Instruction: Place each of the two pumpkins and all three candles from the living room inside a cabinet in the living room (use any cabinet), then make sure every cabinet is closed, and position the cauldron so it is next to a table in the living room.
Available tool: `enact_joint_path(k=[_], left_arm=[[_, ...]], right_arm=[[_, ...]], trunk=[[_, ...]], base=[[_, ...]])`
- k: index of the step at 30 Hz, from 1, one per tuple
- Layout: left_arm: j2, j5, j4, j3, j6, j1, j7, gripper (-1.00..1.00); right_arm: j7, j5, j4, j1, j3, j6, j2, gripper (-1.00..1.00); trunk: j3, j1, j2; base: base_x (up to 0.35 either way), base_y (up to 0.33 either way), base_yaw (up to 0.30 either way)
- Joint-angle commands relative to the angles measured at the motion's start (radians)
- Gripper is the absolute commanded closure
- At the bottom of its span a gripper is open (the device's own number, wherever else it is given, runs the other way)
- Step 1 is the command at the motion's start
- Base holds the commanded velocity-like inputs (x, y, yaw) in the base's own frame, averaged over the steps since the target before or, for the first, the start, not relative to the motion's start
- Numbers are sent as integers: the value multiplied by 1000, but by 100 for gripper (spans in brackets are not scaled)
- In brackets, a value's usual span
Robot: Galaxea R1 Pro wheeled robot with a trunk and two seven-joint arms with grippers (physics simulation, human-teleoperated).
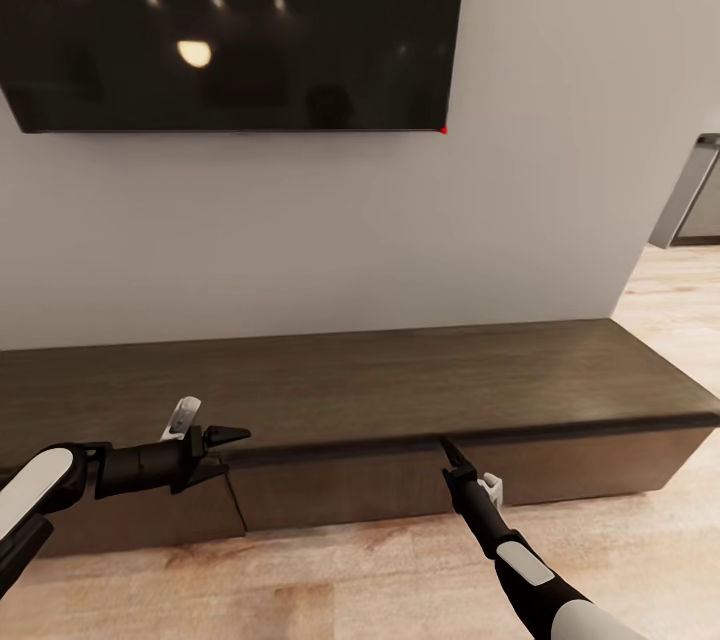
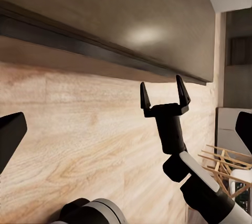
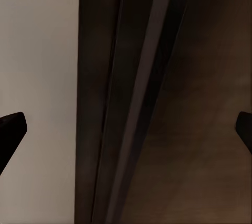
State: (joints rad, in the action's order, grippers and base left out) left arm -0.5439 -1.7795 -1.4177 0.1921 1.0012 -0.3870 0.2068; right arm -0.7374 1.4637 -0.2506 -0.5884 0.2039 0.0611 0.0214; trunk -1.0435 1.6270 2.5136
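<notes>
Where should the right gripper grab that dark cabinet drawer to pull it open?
Judging by the flat, handleless cabinet front, hook the drawer's upper edge in the shadowed gap under the overhanging top, coming from the front; the open right gripper is already there.

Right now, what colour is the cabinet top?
Dark brown wood grain on the cabinet, clearest in the head view.

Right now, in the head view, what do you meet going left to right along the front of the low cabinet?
Left gripper → closed drawer front → right gripper → cabinet's right end → wooden floor.
</notes>
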Motion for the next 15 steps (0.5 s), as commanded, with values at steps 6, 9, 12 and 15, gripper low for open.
enact_joint_path(k=[6,9,12,15], left_arm=[[-1,-11,-1,1,0,0,9,-100],[-1,-11,-1,1,0,0,9,-100],[-1,-11,-1,1,0,-1,9,-100],[-1,-11,-1,1,0,0,9,-100]], right_arm=[[-4,7,1,-1,5,6,0,-100],[-4,6,1,-1,5,6,0,-100],[-4,5,1,-1,5,6,0,-100],[-2,4,1,-1,5,6,0,-100]], trunk=[[-1,0,0],[-1,0,0],[-1,0,0],[-1,0,0]], base=[[30,13,0],[4,2,0],[2,0,0],[79,-27,0]])
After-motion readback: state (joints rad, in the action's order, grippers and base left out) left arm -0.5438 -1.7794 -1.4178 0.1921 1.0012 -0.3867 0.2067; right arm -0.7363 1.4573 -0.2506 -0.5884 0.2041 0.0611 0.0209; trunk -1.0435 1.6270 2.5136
